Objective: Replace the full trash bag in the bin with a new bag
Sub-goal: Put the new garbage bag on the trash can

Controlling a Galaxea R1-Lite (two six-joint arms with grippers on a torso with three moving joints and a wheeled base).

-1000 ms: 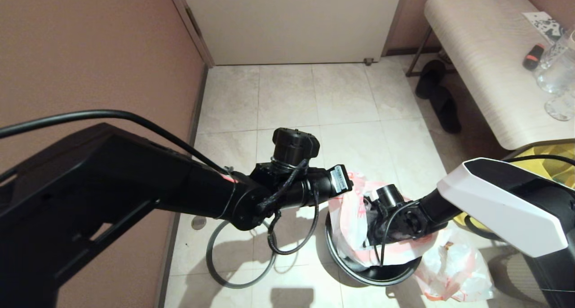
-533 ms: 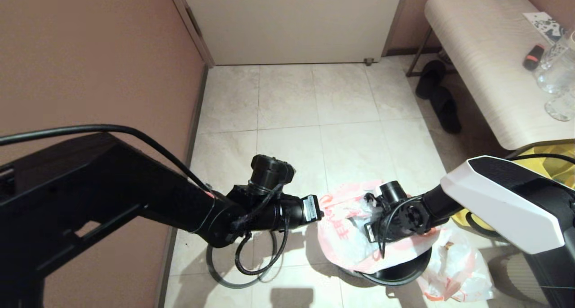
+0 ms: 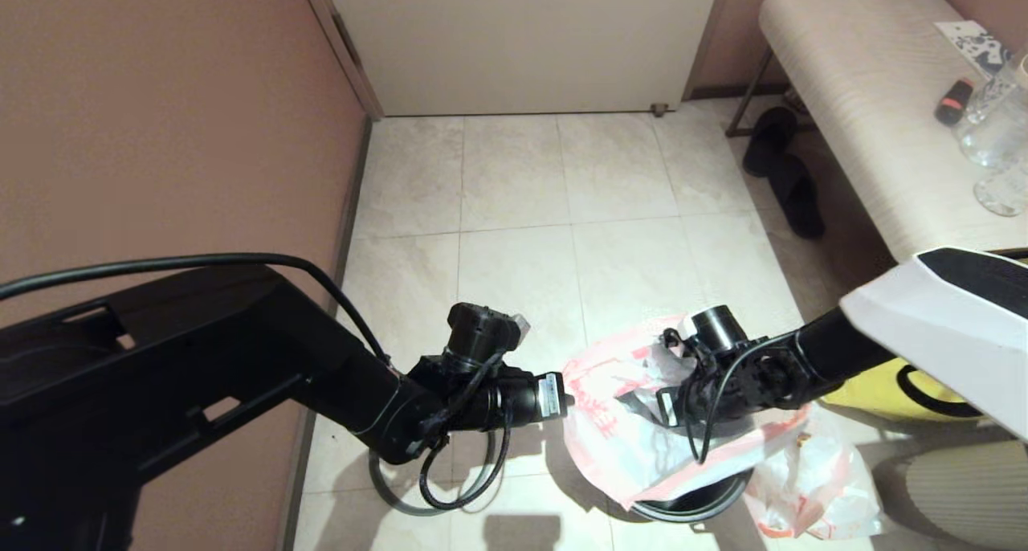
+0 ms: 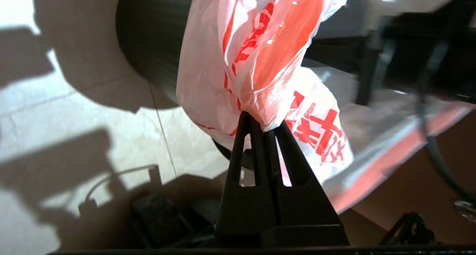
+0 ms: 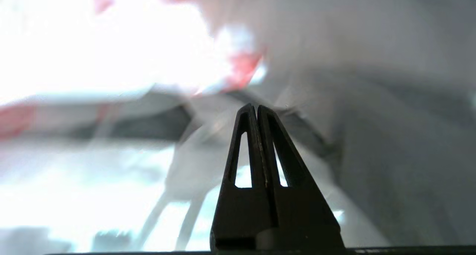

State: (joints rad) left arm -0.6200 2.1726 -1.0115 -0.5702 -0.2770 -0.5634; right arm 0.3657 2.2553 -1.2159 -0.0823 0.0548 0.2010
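Note:
The new bag (image 3: 622, 434), thin white plastic with pink hem and red print, is spread over the black bin (image 3: 695, 503), covering most of its mouth. My left gripper (image 3: 562, 394) is shut on the bag's left edge, and in the left wrist view its fingertips (image 4: 247, 123) pinch a bunched fold of the bag (image 4: 260, 61) beside the bin's dark wall (image 4: 148, 43). My right gripper (image 5: 256, 108) is shut, pushed in among the translucent plastic over the bin; I cannot tell whether film is caught in it. The full trash bag (image 3: 811, 487) lies on the floor right of the bin.
The grey hoop rim (image 3: 393, 487) lies on the tiles under my left arm, near the brown wall (image 3: 161, 133). A yellow tote (image 3: 883, 394) stands behind the right arm. A bench (image 3: 867, 117) with glassware, and dark slippers (image 3: 783, 173), are at the back right.
My left gripper moved down and to the left with the bag's edge, stretching the bag wider over the bin. My right forearm rose, its wrist staying over the bin.

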